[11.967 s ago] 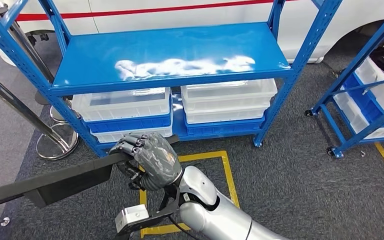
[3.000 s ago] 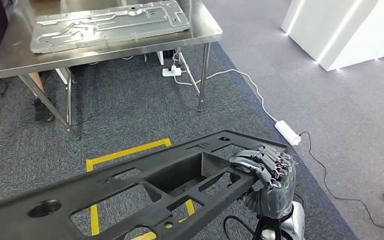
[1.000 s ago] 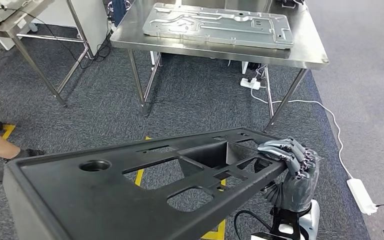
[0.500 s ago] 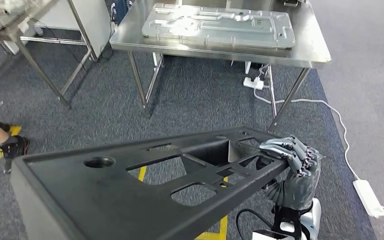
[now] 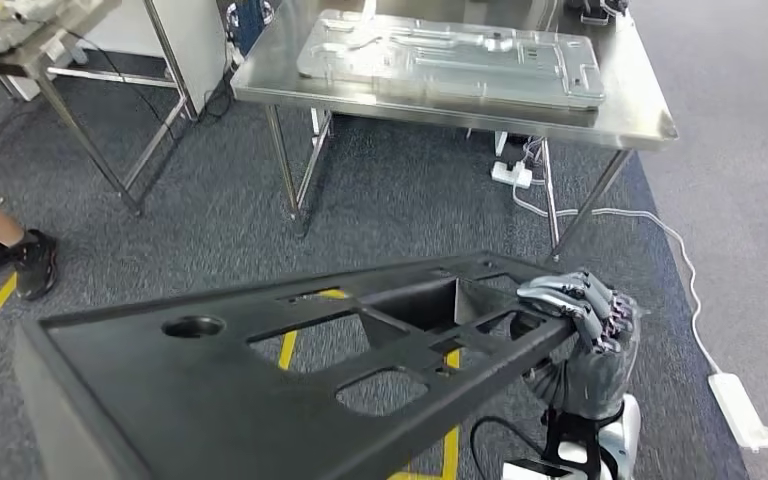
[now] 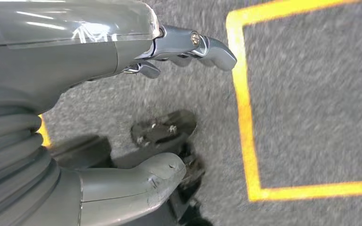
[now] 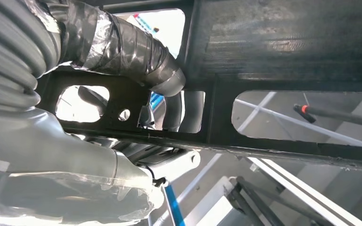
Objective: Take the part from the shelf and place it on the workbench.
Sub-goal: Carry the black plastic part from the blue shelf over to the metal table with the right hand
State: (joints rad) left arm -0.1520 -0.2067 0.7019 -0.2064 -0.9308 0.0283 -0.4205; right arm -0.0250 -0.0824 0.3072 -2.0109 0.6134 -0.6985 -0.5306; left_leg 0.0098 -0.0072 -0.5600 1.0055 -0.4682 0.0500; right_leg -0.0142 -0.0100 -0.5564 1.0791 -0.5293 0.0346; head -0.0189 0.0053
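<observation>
- Grey carpet (image 5: 390, 215) with yellow floor tape (image 5: 450, 440) runs up to a steel workbench (image 5: 640, 115) carrying a silver panel (image 5: 450, 55).
- Right hand (image 5: 580, 335) grips the far end of the black part (image 5: 260, 390), held above the floor, well short of the workbench.
- Left hand (image 6: 122, 122) hangs over the carpet, fingers apart, holding nothing.
- A person's shoe (image 5: 35, 262) stands at the left.

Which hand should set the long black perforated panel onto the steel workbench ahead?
Right. The right hand already grips the long black perforated panel at its end, facing the steel workbench. The left hand hangs over the carpet, holding nothing.
</observation>
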